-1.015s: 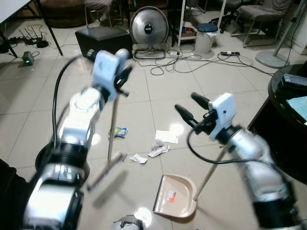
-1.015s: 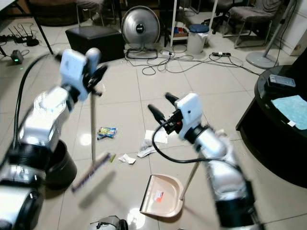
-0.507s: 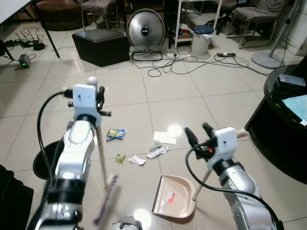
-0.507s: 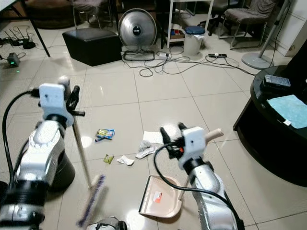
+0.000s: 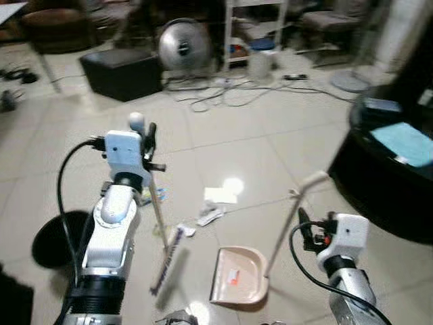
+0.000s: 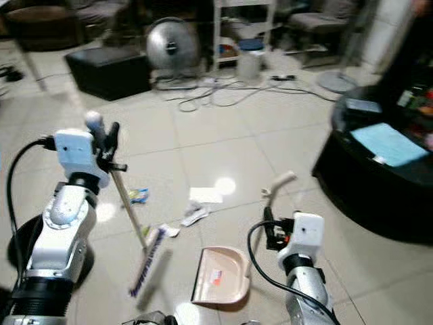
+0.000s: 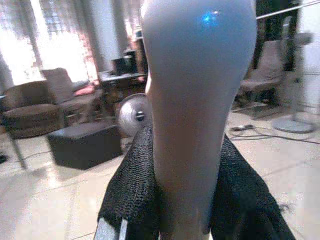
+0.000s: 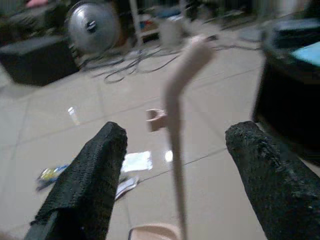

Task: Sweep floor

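Left gripper (image 5: 147, 135), raised at chest height, fingers pinched on the top of the broom (image 5: 160, 230) handle; in the left wrist view the pale rounded handle end (image 7: 197, 100) stands between the two black fingers (image 7: 132, 190). The handle slants down from the gripper to the brush head (image 5: 168, 261), which hovers low over the tiled floor (image 5: 257, 145) just beside a crumpled white scrap (image 5: 187, 231). Right gripper (image 6: 269, 225), low and near the camera, fingers spread apart and holding nothing; in the right wrist view the dustpan handle (image 8: 175, 125) rises in the gap between the fingers (image 8: 85, 185), touching neither. Beige dustpan (image 5: 238, 275), flat on the floor between the brush head and the right arm, its long handle leaning upright. Litter ahead of the brush: a crumpled paper (image 5: 210, 216), a flat white sheet (image 5: 220, 195) and a small coloured wrapper (image 6: 138, 196). A round dark bin (image 5: 54, 237) stands at the robot's left. Farther back: a black ottoman (image 5: 120, 73), a floor fan (image 5: 180, 47) and loose cables (image 5: 223, 95). At the robot's right, a black round table (image 5: 379, 176) bearing a blue cloth (image 5: 402, 142)
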You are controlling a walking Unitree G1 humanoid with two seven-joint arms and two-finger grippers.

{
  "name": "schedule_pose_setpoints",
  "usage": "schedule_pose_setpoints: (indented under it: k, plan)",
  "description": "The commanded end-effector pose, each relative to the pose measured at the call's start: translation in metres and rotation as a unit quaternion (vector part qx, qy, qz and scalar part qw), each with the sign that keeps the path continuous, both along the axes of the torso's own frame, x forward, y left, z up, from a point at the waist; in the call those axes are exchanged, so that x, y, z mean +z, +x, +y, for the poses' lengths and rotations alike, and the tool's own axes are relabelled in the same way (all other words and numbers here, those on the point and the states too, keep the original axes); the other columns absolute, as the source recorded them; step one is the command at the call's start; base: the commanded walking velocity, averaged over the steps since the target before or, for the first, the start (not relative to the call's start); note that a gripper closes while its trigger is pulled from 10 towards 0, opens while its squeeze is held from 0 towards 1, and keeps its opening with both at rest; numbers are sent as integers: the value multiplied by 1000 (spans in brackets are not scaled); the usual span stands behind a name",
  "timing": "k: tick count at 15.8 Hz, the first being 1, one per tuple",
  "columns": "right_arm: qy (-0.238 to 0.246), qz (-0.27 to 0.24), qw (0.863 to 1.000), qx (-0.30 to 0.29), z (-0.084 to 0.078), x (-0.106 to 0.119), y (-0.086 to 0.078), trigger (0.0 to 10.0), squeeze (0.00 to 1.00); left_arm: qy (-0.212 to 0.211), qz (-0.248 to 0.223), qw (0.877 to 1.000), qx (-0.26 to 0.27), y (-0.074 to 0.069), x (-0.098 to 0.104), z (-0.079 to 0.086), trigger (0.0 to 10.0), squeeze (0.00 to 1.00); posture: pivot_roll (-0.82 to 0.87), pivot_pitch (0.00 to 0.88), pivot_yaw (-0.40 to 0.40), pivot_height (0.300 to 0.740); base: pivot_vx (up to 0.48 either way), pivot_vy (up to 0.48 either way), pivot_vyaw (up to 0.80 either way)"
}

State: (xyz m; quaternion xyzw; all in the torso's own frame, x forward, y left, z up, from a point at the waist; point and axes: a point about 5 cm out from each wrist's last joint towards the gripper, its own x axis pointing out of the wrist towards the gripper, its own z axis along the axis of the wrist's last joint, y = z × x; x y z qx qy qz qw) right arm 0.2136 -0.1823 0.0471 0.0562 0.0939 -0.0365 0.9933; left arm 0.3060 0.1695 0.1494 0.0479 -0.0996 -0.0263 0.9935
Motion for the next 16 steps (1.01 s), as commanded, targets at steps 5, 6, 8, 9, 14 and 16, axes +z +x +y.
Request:
schedule_pose_setpoints:
  k: [5,6,8,9,14,16]
  plan:
    - [-13,-32,998,-45,-18,4,-1,10000,1000,4,-27,999,-21,-7,11,-7,10000,0,2,41,71,740,0,0,0]
    - [-15,-37,998,-45,-19,6,0,10000,1000,3,-26,999,-21,-8,11,-7,10000,0,2,42,71,740,0,0,0]
    - [-25,-55,998,-36,-20,14,8,10000,1000,2,-27,999,-30,-9,13,-12,10000,0,8,43,71,740,0,0,0]
    - [-25,-57,997,-37,-21,15,9,10000,1000,4,-25,999,-33,-9,13,-13,10000,0,8,43,71,740,0,0,0]
    - [-60,-52,995,-60,-36,14,25,10000,0,13,-12,998,-59,-12,14,-20,10000,0,18,52,78,740,0,0,0]
    - [-54,-37,997,-43,-43,11,35,10000,0,21,-11,998,-63,-13,17,-21,10000,0,33,71,86,740,0,0,0]
